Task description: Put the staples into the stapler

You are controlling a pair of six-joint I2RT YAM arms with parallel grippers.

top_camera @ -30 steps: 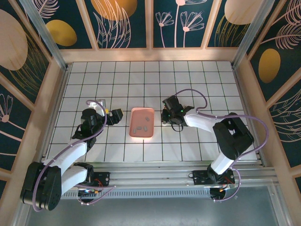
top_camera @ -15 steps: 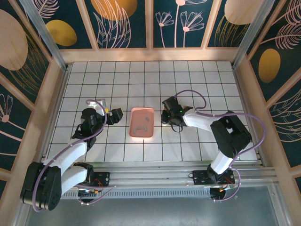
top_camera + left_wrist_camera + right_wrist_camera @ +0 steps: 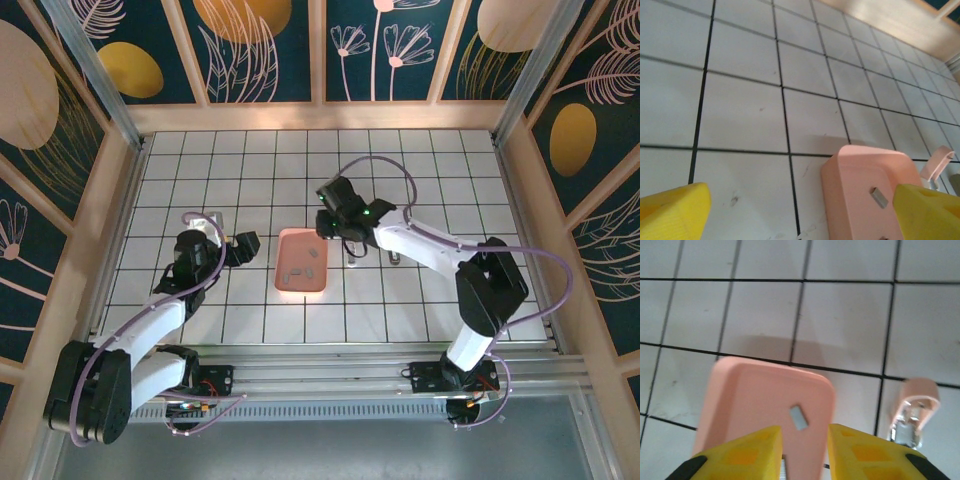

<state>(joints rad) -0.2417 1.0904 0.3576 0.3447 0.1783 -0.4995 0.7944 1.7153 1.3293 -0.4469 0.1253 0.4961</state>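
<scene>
Right gripper over pink tray, fingers narrowly apart, left gripper fingers wide apart; risk: thin staples lying flat may slip the pinch.

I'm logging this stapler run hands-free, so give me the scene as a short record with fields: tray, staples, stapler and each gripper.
tray: pink, mid-table between the two arms
staples: small grey strips lying inside the tray
stapler: pink with a metal part, on the tiles beside the tray, not touching it
left gripper: open, empty, to the left of the tray
right gripper: over the tray, fingers slightly apart, nothing between them
</scene>
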